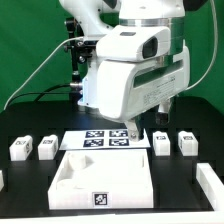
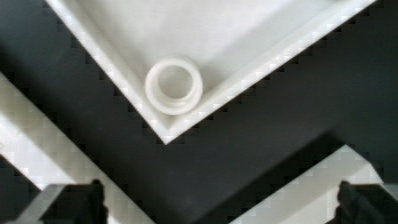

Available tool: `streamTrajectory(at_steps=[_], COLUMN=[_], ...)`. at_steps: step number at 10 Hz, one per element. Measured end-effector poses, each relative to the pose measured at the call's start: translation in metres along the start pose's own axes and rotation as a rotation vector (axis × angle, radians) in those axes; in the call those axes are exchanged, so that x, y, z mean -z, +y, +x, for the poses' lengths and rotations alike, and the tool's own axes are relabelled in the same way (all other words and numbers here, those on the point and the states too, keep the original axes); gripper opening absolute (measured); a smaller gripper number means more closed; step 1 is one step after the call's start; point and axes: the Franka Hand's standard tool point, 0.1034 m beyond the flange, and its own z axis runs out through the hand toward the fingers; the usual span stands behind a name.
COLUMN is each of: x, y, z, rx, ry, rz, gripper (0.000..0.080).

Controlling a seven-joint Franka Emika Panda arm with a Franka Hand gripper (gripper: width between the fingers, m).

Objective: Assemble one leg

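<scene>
Your gripper (image 2: 217,205) is hovering with its jaws spread, holding nothing. The leg (image 1: 160,143) is sitting left of centre in the exterior view. It is probably light, rigid and slick, so pinch its curved sides.

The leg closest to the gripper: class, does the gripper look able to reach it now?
Probably yes: the leg stands by itself with nothing over it, and the open gripper hangs above and off to one side of it.

The claw (image 1: 135,131) hangs well above the table.
</scene>
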Motion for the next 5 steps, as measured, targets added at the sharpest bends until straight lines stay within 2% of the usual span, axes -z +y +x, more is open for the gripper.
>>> streamTrajectory(at_steps=[5], x=[-0.0001], y=[0.0000], z=[0.0000], rx=[0.003], ry=[0.000], rz=[0.000], gripper=[0.0650])
